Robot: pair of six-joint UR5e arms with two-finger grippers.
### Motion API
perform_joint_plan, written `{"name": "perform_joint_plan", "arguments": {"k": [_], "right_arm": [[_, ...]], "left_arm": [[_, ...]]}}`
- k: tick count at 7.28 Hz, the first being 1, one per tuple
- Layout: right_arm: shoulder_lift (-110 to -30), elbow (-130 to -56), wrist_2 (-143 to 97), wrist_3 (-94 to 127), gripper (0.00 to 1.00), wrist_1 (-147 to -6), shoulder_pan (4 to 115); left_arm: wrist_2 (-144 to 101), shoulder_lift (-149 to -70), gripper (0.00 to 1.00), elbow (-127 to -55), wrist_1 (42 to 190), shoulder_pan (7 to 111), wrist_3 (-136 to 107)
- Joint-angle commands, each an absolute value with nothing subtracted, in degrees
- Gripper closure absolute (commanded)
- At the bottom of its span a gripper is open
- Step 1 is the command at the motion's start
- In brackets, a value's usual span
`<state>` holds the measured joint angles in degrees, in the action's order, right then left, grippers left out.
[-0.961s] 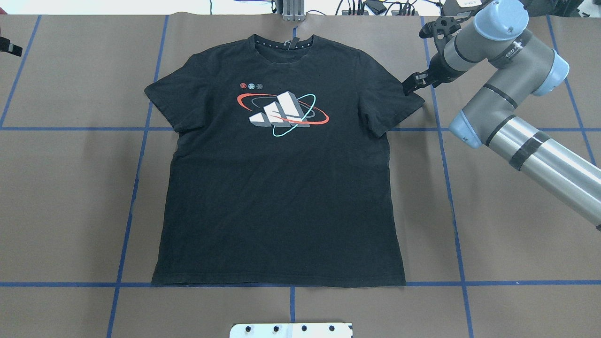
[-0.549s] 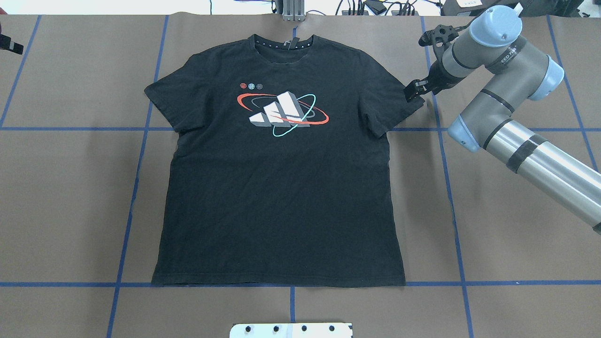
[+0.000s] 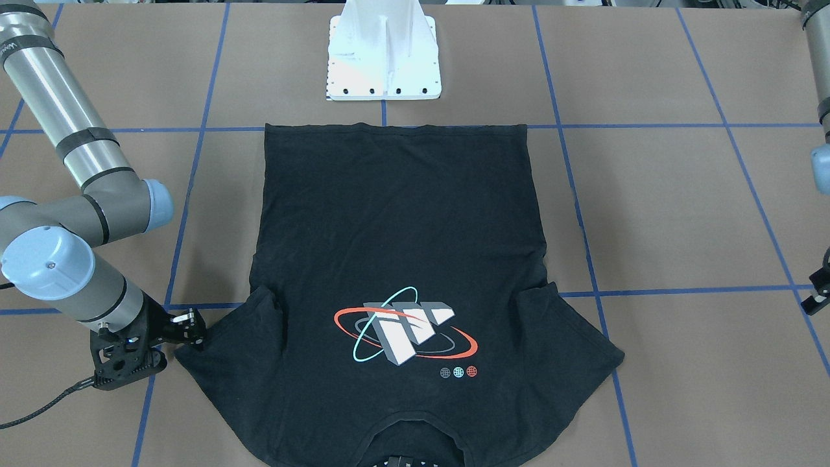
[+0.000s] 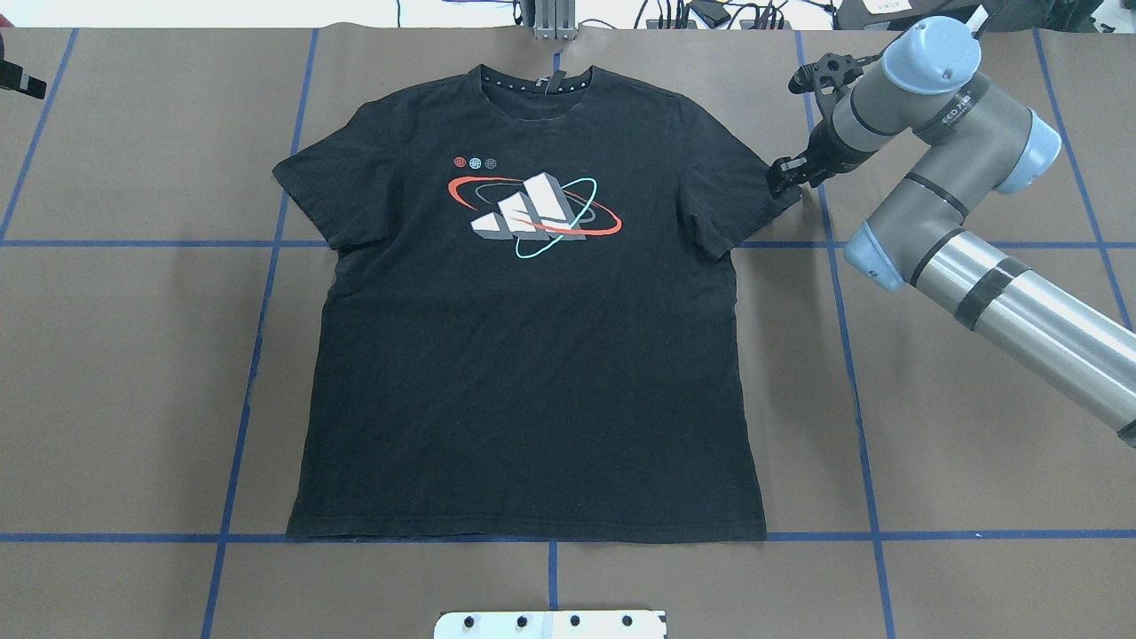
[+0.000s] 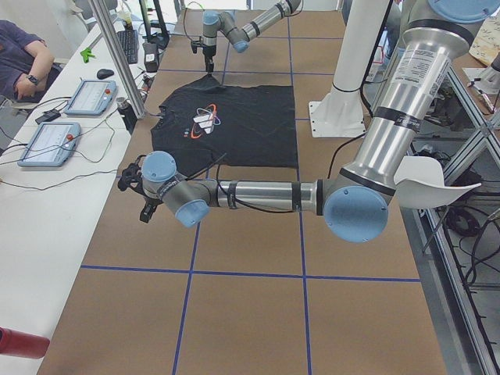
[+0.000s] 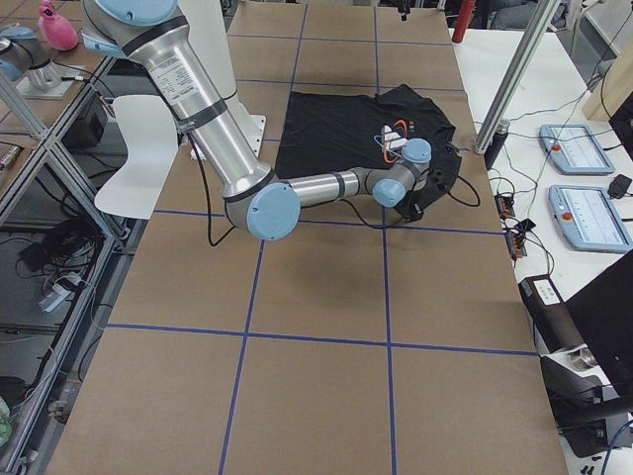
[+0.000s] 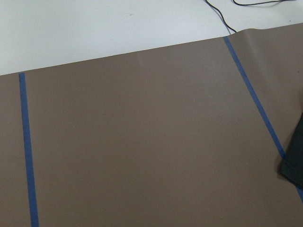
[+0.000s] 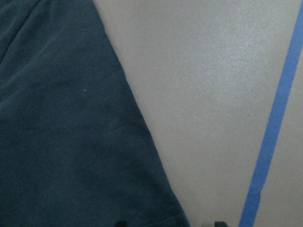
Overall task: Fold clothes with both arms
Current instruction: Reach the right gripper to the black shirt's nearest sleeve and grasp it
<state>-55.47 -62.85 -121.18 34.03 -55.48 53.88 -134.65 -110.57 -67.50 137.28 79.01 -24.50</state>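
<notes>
My workplace: a paper-covered table in a busy lab.

I work over a table laid with brown paper and marked into large squares by blue tape. Across from me runs a white bench with grey control pads, a keyboard and a mouse. Aluminium posts rise along its edge. A person in dark blue sits there, and a red bottle is at one end. Black cables trail past the table's far edge, and more tangle on the grey floor behind me. The light is flat and even.
</notes>
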Motion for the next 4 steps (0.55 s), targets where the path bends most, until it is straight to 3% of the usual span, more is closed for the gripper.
{"name": "perform_joint_plan", "arguments": {"k": [1, 2, 4], "right_arm": [[-55.29, -61.71, -121.11, 34.01, 0.34, -55.46, 53.62], [-55.02, -61.44, -121.11, 34.01, 0.35, -55.46, 53.53], [-54.67, -61.26, -121.20, 34.10, 0.52, -55.55, 53.53]], "left_arm": [[-134.65, -110.65, 0.01, -67.50, 137.29, 79.01, -24.52], [-134.65, -110.65, 0.01, -67.59, 137.29, 79.01, -24.43], [-134.65, -110.65, 0.01, -67.94, 137.29, 79.10, -24.52]]}}
